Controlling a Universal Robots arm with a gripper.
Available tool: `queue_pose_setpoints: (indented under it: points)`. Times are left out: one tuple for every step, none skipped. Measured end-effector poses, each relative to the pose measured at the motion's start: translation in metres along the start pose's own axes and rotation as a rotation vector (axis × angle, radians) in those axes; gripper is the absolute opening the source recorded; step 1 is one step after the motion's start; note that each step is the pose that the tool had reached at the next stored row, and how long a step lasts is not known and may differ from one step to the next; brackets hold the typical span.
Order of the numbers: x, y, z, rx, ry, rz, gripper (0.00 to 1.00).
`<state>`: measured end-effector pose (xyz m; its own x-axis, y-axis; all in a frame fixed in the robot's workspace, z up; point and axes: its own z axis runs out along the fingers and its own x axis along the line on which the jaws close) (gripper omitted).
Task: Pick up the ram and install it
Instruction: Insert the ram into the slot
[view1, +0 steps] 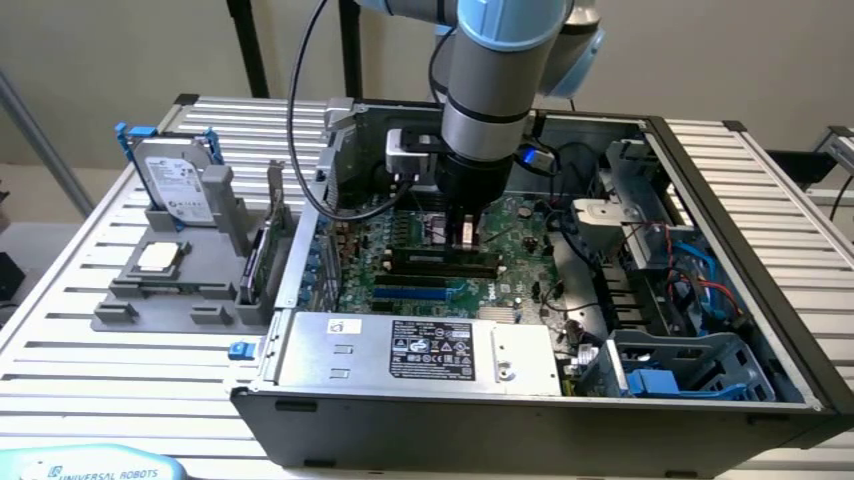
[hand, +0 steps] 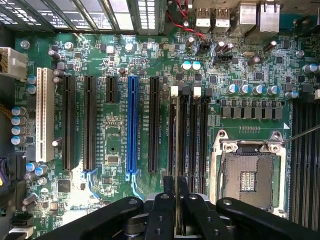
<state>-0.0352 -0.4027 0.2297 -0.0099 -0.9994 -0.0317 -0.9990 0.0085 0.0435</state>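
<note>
gripper (hand: 176, 200) pinching ram (hand: 177, 150) edge-on over slot (hand: 184, 135), frame centre | risk: misaligning, jamming against latches

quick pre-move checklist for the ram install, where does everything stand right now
1. Ram in the gripper: ok, the thin stick runs edge-on between the closed fingers.
2. Ram lined up with a memory slot: ok, in the wrist view its edge runs along the slot with the white latch.
3. Ram fully seated: cannot tell, the depth in the slot is not readable.
4. Arm position: ok, in the exterior view the gripper hangs straight down over the motherboard inside the case.
5. Neighbouring slot: ok, empty, its white latch showing.
6. Processor socket: ok, empty and apart from the gripper.
</note>
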Motion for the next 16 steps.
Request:
queue_pose_setpoints:
  points:
    - [0.0000, 0.0000, 0.0002, 0.0000, 0.0000, 0.000, 0.14]
    - [0.0000, 0.0000, 0.0004, 0.0000, 0.0001, 0.000, 0.14]
    - [0.0000, 0.0000, 0.0011, 0.0001, 0.0008, 0.000, 0.14]
    - [0.0000, 0.0001, 0.0017, 0.0004, 0.0011, 0.001, 0.14]
    - [0.0000, 0.0001, 0.0019, 0.0006, 0.0012, 0.001, 0.14]
    - [0.0000, 0.0002, 0.0020, 0.0008, 0.0014, 0.002, 0.14]
    - [0.0000, 0.0002, 0.0022, 0.0010, 0.0016, 0.002, 0.14]
    - [0.0000, 0.0002, 0.0025, 0.0013, 0.0018, 0.002, 0.14]
    - [0.0000, 0.0002, 0.0027, 0.0016, 0.0019, 0.003, 0.14]
    - [0.0000, 0.0003, 0.0028, 0.0018, 0.0021, 0.004, 0.14]
    - [0.0001, 0.0004, 0.0029, 0.0021, 0.0023, 0.004, 0.14]
    - [0.0001, 0.0005, 0.0031, 0.0023, 0.0023, 0.005, 0.14]
    - [0.0001, 0.0007, 0.0032, 0.0026, 0.0025, 0.005, 0.14]
    - [0.0001, 0.0009, 0.0033, 0.0028, 0.0028, 0.006, 0.14]
    - [0.0001, 0.0010, 0.0035, 0.0031, 0.0033, 0.006, 0.14]
    - [0.0001, 0.0010, 0.0036, 0.0033, 0.0037, 0.006, 0.14]
